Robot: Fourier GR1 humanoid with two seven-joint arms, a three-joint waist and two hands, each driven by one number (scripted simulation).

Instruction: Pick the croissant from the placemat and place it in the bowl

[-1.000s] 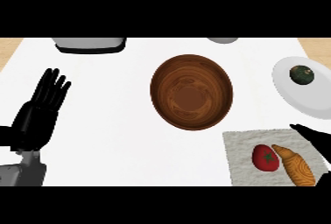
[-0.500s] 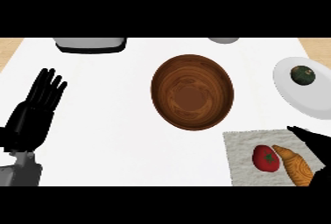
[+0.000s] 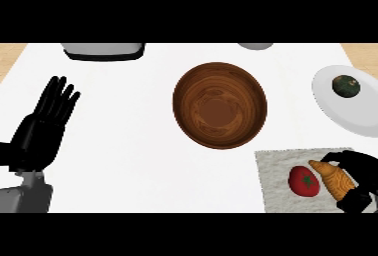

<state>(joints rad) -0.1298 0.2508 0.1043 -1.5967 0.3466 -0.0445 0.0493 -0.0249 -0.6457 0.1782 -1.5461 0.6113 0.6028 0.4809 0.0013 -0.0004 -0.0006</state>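
Head view: the wooden bowl [image 3: 219,105] sits empty mid-counter. On the grey placemat [image 3: 277,170], the croissant [image 3: 334,180] lies beside a tomato [image 3: 303,181], the right hand [image 3: 359,172] curling around it. A white plate [image 3: 347,107] holds an avocado [image 3: 346,86]. The left hand [image 3: 40,132] rests open at left.

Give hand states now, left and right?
Left hand: open, resting at view's left, holding nothing.
Right hand: fingers curling round the croissant on the placemat.

head view, steeply down, counter [image 3: 140,165]
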